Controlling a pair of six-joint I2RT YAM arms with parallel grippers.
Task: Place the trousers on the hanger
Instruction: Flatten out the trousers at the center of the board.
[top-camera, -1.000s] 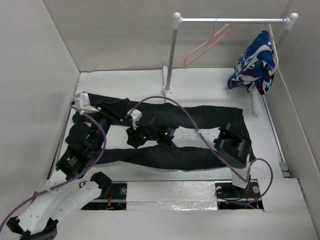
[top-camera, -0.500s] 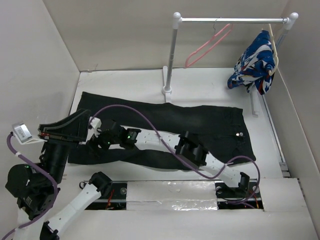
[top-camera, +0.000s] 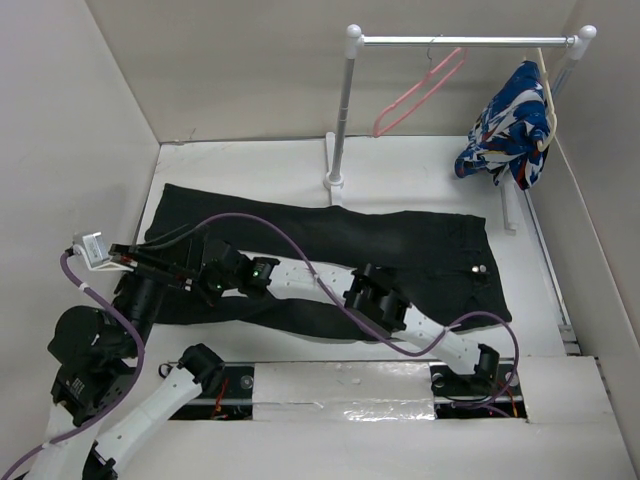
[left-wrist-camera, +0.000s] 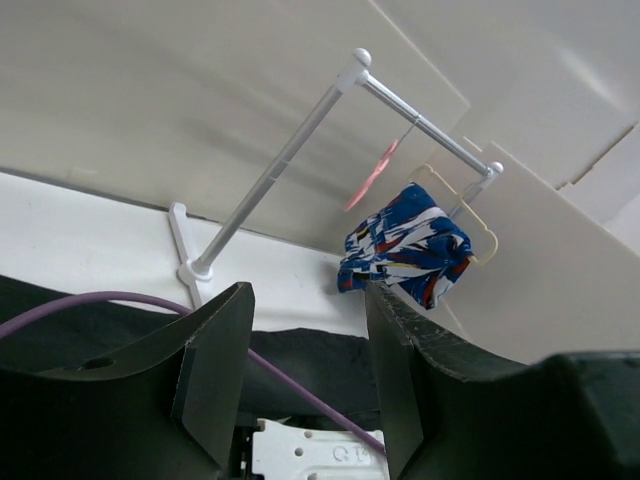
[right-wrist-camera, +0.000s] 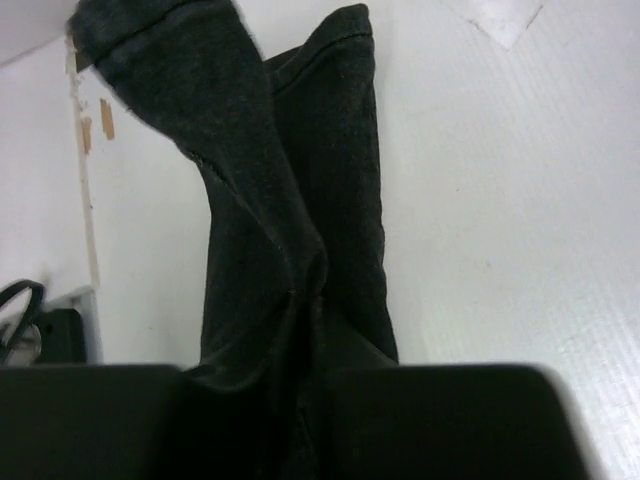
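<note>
The black trousers (top-camera: 400, 240) lie flat across the white table, waist to the right, legs running left. My right arm reaches far to the left, and the right gripper (top-camera: 200, 285) is shut on the near trouser leg; in the right wrist view the black fabric (right-wrist-camera: 290, 200) bunches into the shut right gripper (right-wrist-camera: 315, 370). My left gripper (top-camera: 165, 262) hovers high above it, open. In the left wrist view the left gripper (left-wrist-camera: 305, 300) holds nothing and looks over the trousers (left-wrist-camera: 310, 360). The pink hanger (top-camera: 415, 90) hangs on the rail, also showing as the hanger (left-wrist-camera: 372, 177).
A white-posted rack (top-camera: 340, 110) stands at the back with a metal rail (top-camera: 460, 41). A blue, white and red garment (top-camera: 510, 130) hangs at its right end. Purple cables (top-camera: 300, 240) loop over the trousers. Walls enclose the table on the left, back and right.
My right gripper has closed on the near trouser leg. The left arm has swung out to the left, and risen a little, high above the right gripper.
</note>
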